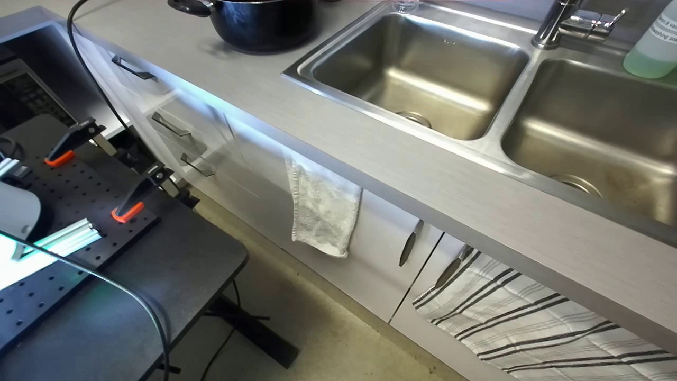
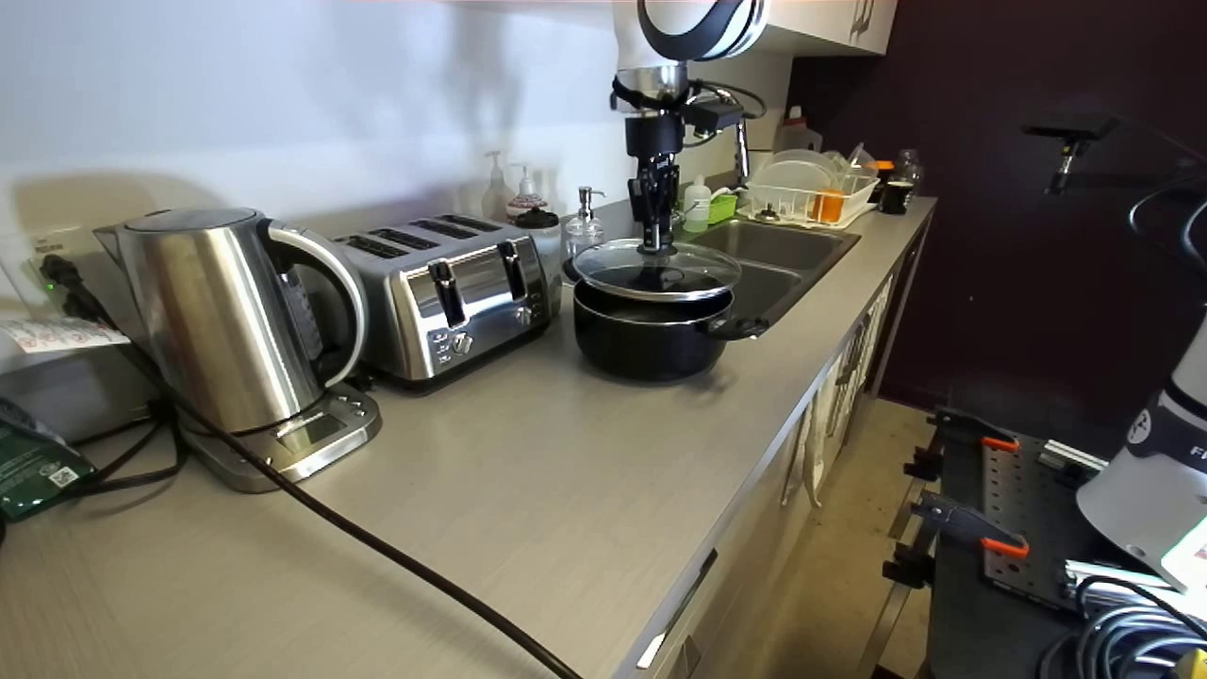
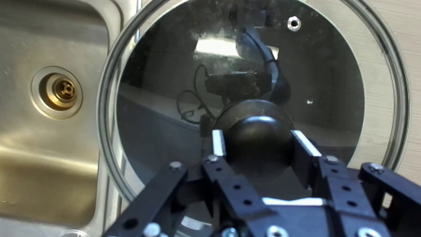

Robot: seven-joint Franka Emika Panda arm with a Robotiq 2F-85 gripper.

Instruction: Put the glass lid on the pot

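Observation:
The glass lid (image 2: pixel 698 272), a clear disc with a silvery rim, hangs just above the black pot (image 2: pixel 651 347) in an exterior view, with a narrow gap at the near side. Whether the far side touches is hidden. My gripper (image 2: pixel 656 243) points down and is shut on the lid's black knob. In the wrist view the gripper's fingers (image 3: pixel 260 144) stand on both sides of the knob (image 3: pixel 260 131). The lid's rim (image 3: pixel 399 89) circles the pot's dark inside, seen through the glass. The pot's lower part also shows in an exterior view (image 1: pixel 264 26); lid and gripper are out of view there.
The steel double sink (image 1: pixel 515 95) lies beside the pot. A toaster (image 2: pixel 471 292), a soap dispenser (image 2: pixel 585 226) and a kettle (image 2: pixel 217 321) stand along the wall. A black cable (image 2: pixel 415 566) crosses the counter. A pot handle (image 2: pixel 737 327) points toward the counter's edge.

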